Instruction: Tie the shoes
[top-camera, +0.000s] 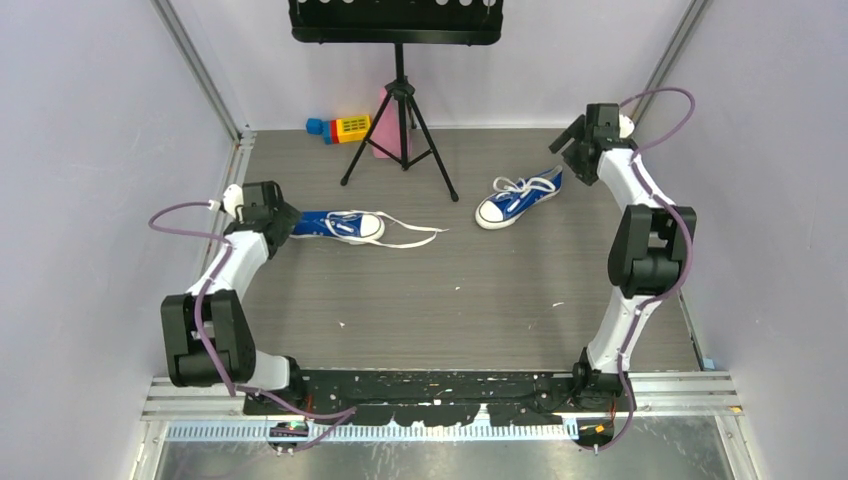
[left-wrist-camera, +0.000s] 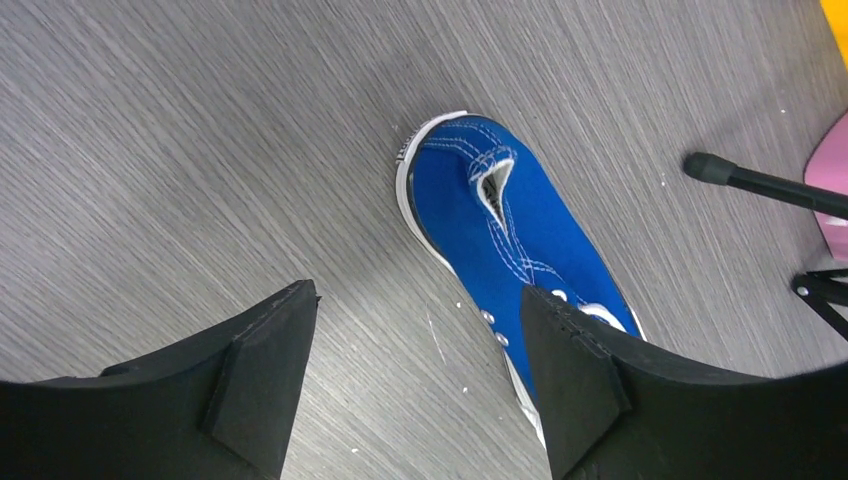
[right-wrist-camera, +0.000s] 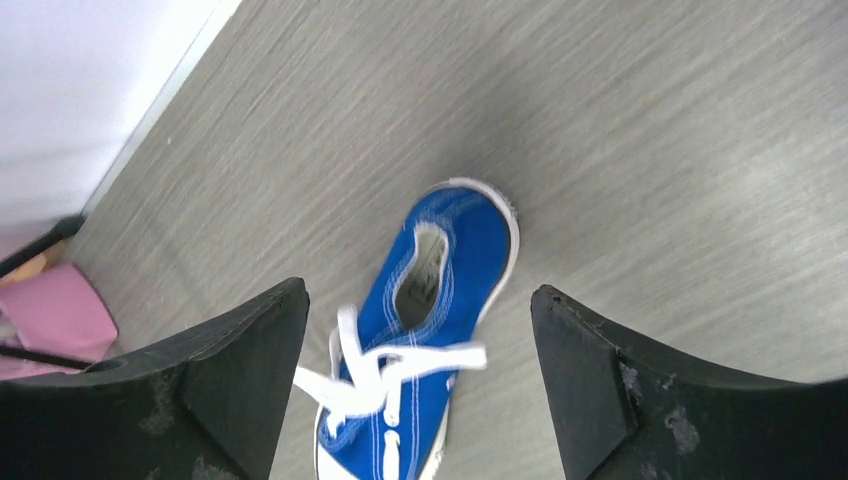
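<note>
Left claw (left-wrist-camera: 417, 292): fingers apart, holding nothing, poised over the heel of the left-hand shoe (top-camera: 340, 225).
Left-hand shoe: centre left of the top view, near the worktop (top-camera: 480, 290) left edge; its loose lace (top-camera: 440, 231) trails toward centre.
Right claw (right-wrist-camera: 418, 292): fingers apart, holding nothing, poised over the right-hand shoe (right-wrist-camera: 470, 240).
Right-hand shoe: upper right of centre, well in from the right edge.
Open room: a broad worktop strip lies between the shoes and the arm bases.
Obstruction: tripod (top-camera: 400, 130), top centre.

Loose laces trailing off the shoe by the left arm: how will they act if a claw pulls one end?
Likely floppy: the laces lie in slack curves, so an end would probably droop when lifted. The left shoe looks small and made of canvas, probably light, so a pull may drag or swivel it rather than tighten anything. Its flat sole should resist tipping.
</note>
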